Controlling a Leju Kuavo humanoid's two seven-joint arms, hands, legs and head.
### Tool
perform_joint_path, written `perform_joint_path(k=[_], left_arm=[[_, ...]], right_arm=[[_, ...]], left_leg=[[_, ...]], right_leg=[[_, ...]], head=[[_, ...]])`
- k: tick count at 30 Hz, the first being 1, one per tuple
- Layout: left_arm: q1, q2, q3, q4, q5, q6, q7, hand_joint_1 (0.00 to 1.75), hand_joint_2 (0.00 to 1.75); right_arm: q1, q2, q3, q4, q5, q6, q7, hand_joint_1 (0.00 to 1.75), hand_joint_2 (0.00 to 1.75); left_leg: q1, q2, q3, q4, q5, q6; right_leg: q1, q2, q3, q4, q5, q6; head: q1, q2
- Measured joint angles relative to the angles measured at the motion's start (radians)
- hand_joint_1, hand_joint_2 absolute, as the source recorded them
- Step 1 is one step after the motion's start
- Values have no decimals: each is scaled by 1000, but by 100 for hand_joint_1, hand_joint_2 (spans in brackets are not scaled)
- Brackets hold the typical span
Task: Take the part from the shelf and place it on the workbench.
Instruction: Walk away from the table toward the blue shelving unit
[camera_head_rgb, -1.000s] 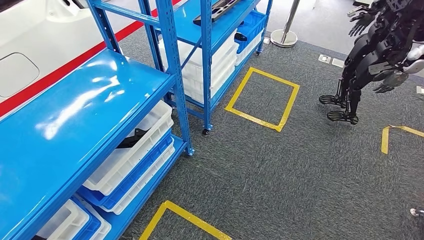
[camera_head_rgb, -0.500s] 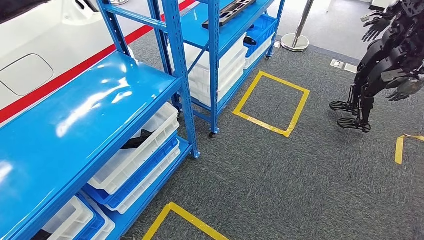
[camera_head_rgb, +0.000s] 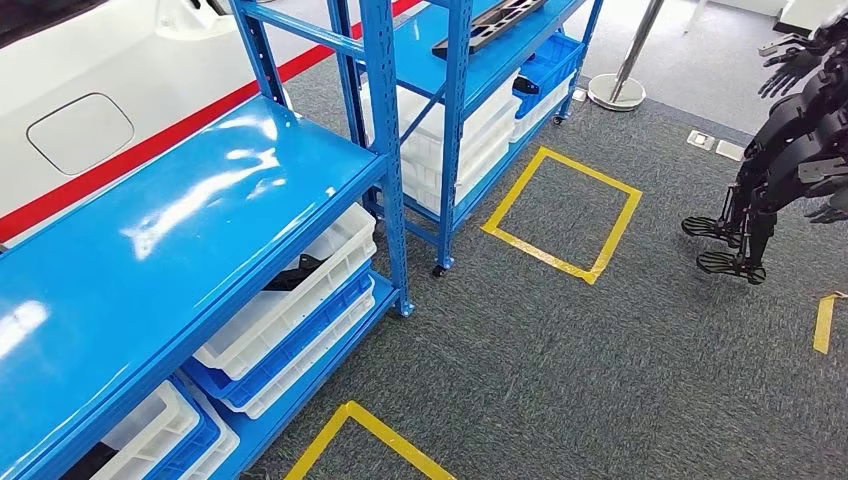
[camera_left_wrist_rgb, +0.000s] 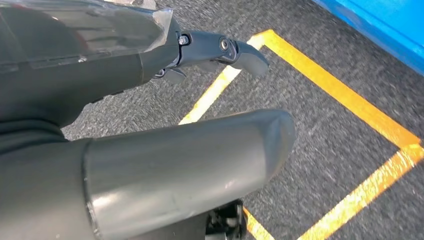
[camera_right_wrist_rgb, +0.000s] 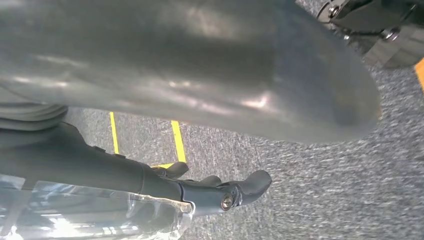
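Left hand: fingers apart, holding nothing | Right hand: fingers apart, holding nothing | You see the black part on the far shelf.

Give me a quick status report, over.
Left hand and right hand empty, hanging over carpet. Dark part on far blue shelf, untouched. Another black robot stands to the right.
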Motion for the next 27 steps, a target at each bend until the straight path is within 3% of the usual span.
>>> perform_joint_path(k=[2, 3, 5, 7, 8, 10, 12, 15, 17, 19, 21, 22, 23, 25, 27], left_arm=[[0, 0, 1, 0, 0, 4, 0, 0, 0], [-1, -1, 2, 0, 0, 6, 0, 0, 0], [-1, -2, 2, 0, 0, 8, 0, 0, 0], [0, -3, 4, 0, 0, 8, 0, 0, 0], [1, -3, 5, 0, 0, 9, 0, 0, 0], [1, -4, 7, 0, 0, 9, 0, 0, 0], [1, -4, 9, 0, 0, 9, 0, 0, 0], [2, -3, 10, 0, 0, 10, 0, 0, 0], [4, -2, 10, 0, 0, 10, 0, 0, 0], [2, -2, 10, 0, 0, 10, 0, 0, 0], [2, -2, 11, 0, 0, 10, 0, 0, 0], [3, -2, 11, 0, 0, 10, 0, 0, 0], [4, -2, 11, 0, 0, 10, 0, 0, 0], [5, -1, 12, 0, 0, 11, -2, 0, 0], [2, -1, 13, 0, 0, 10, -7, 0, 0]], right_arm=[[-1, 0, 0, 0, 3, 0, 0, 0, 0], [-1, 0, 0, -1, 4, 0, 0, 0, 0], [0, 0, 0, -1, 8, 0, 1, 0, 0], [2, -1, 0, -1, 9, 0, 3, 0, 0], [3, -1, 0, -1, 10, 0, 4, 0, 0], [2, -3, 0, -1, 10, 0, 4, 0, 0], [1, -3, 0, -1, 11, 1, 4, 0, 0], [-3, -1, 0, -1, 11, 1, 4, 0, 0], [-4, -2, -1, -1, 11, 2, 4, 0, 0], [-4, -2, -1, -1, 11, 2, 4, 0, 0], [-2, -1, -1, -1, 12, 2, 4, 0, 0], [-1, -1, -1, -1, 12, 2, 4, 0, 44], [-1, -2, -1, -1, 14, 2, 4, 0, 87], [-2, -1, -1, -1, 17, 2, 4, 0, 175], [-3, 0, -1, -1, 19, 2, 4, 0, 175]], left_leg=[[3, -13, 5, -9, 6, 13], [6, -18, 8, -12, 9, 18], [7, -31, 8, -12, 9, 24], [7, -49, 9, -12, 8, 24], [8, -58, 10, -11, 8, 23], [10, -77, 14, -9, 4, 17], [6, -91, 13, -1, -3, 7], [5, -102, 9, 1, -5, -5], [9, -88, 1, 20, -21, -14], [10, -55, -43, 114, -76, -22], [12, -37, -114, 253, -135, -29], [12, -34, -137, 293, -144, -30], [13, -32, -142, 298, -133, -29], [14, -21, -94, 195, -68, -24], [10, 8, -27, 63, -17, -16]], right_leg=[[-2, 11, -11, 29, -19, 7], [-1, 24, -32, 73, -40, 6], [-2, 45, -99, 212, -97, 0], [-3, 52, -151, 301, -117, 5], [-5, 53, -148, 285, -100, 14], [-11, 66, -93, 151, -35, 33], [-15, 84, -42, 37, 10, 34], [-13, 82, -32, 16, 19, 11], [-16, 73, -31, 14, 21, -3], [-17, 61, -30, 12, 20, -17], [-13, 45, -30, 13, 18, -25], [-12, 38, -30, 13, 17, -26], [-11, 31, -29, 13, 17, -26], [-11, 20, -26, 13, 15, -25], [-6, 11, -22, 13, 11, -19]], head=[[1, 0], [3, 0], [5, 0], [6, 0], [6, 0], [7, 0], [7, 0], [4, 0], [2, 0], [-1, 0], [-2, 0], [-2, 0], [-2, 0], [-2, 0], [-2, 0]])
